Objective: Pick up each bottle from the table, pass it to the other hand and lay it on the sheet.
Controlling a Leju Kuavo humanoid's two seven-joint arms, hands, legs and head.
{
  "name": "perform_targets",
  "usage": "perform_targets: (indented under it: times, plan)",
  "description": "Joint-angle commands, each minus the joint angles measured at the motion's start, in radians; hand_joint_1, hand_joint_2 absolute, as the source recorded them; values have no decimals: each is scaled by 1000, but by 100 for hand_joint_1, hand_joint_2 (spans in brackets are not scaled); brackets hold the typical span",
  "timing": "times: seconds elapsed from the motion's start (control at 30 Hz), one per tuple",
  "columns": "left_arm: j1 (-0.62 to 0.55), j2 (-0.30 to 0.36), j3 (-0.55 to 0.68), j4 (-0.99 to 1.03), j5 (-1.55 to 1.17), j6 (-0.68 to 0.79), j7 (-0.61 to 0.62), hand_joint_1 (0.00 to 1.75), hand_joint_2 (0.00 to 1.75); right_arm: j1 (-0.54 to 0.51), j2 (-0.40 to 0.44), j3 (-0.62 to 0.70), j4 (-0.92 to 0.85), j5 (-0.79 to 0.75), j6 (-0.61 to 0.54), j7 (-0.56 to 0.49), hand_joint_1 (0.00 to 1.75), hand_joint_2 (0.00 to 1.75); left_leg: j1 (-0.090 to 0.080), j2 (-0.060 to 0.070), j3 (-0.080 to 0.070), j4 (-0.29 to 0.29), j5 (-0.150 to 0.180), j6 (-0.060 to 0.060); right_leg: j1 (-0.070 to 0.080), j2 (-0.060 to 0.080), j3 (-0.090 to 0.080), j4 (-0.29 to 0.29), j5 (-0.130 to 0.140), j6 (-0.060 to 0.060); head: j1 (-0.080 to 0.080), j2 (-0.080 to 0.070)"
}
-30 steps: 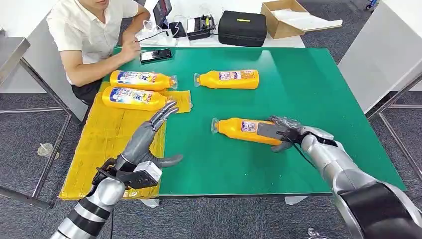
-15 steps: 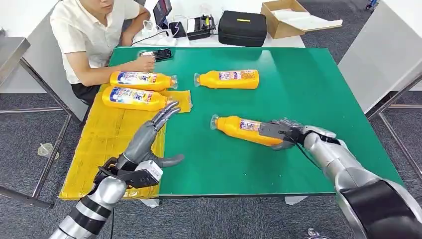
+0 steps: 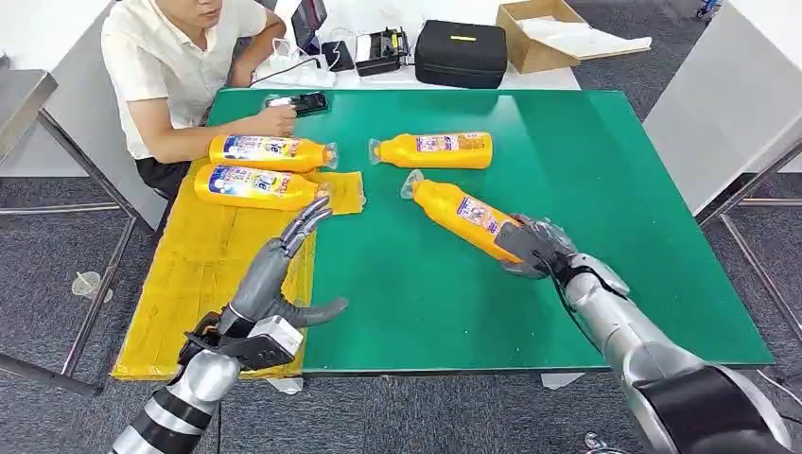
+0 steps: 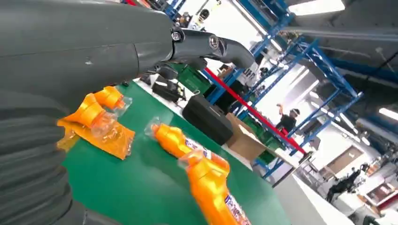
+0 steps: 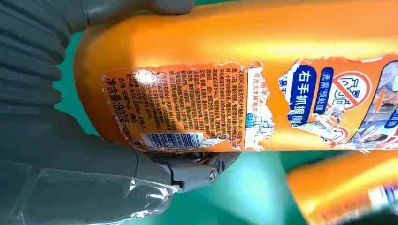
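Logging the current state as I read it from the operator station. Item one: right hand [image 3: 531, 248], fingers wrapped around the base end of an orange detergent bottle [image 3: 460, 218]. A second ago this bottle lay flat across the green table [image 3: 605, 189]; it now points cap-first toward the far bottle [image 3: 433, 149], swung and apparently lifted, so I judge the pick done and the handover next. Item two: left hand [image 3: 274, 274], holding nothing, fingers spread and extended, unchanged in place above the edge of the yellow sheet [image 3: 203, 274]. Item three: two bottles [image 3: 257, 168] lying side by side at the sheet's far end. Item four: a seated person [image 3: 180, 66], hand by a phone [image 3: 295, 102].
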Motion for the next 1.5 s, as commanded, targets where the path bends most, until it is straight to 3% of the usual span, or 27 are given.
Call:
perform_targets:
  times: [0.03, 0.2, 0.37, 0.4, 0.47, 0.63, 0.73, 1.5]
  plan:
    - [38, -10, 57, -39, -3, 5, 1, 0, 175, 71, 47, -163, -109, -41, -89, -66, 175, 175, 1, 3, 4, 1, -2, 0, 2, 2, 3, 0, -1, -4, 0, 0]
    - [91, -72, 110, -68, 86, 10, -30, 0, 175, 151, 71, -256, -210, -97, -81, -156, 175, 175, 1, 3, 3, 0, -2, 0, 2, 1, 3, -1, -1, -3, 0, 0]
    - [103, -82, 106, -70, 107, -1, -33, 0, 175, 182, 81, -278, -248, -97, -74, -161, 175, 175, 1, 2, 4, 0, -2, 0, 1, 1, 4, 0, -2, -3, 0, 0]
    - [114, -104, 132, -69, 213, -55, -36, 0, 175, 193, 88, -295, -270, -106, -63, -181, 175, 175, 1, 4, 6, 1, -4, 0, 2, 2, 6, 0, -3, -5, 0, 0]
    - [139, -144, 159, -45, 418, -198, -18, 0, 175, 244, 124, -341, -348, -157, -5, -229, 175, 175, 0, 2, 3, 0, -2, 0, 1, 1, 3, -1, -1, -3, 0, 0]
    - [140, -211, 162, 93, 605, -275, -25, 0, 175, 356, 197, -309, -557, -253, 166, -218, 175, 175, 1, 4, 6, -1, -3, -1, 2, 2, 5, -2, -2, -4, 0, 0]
    - [94, -216, 144, 181, 617, -290, -5, 0, 175, 367, 208, -231, -605, -297, 278, -222, 175, 175, 1, 3, 4, -1, -2, -1, 1, 1, 3, -1, -1, -3, -1, 0]
    - [81, -219, 141, 201, 613, -286, -2, 0, 175, 370, 206, -219, -612, -301, 284, -223, 175, 175, 1, 2, 3, 0, -1, 0, 1, 1, 2, -1, -1, -3, 0, 0]
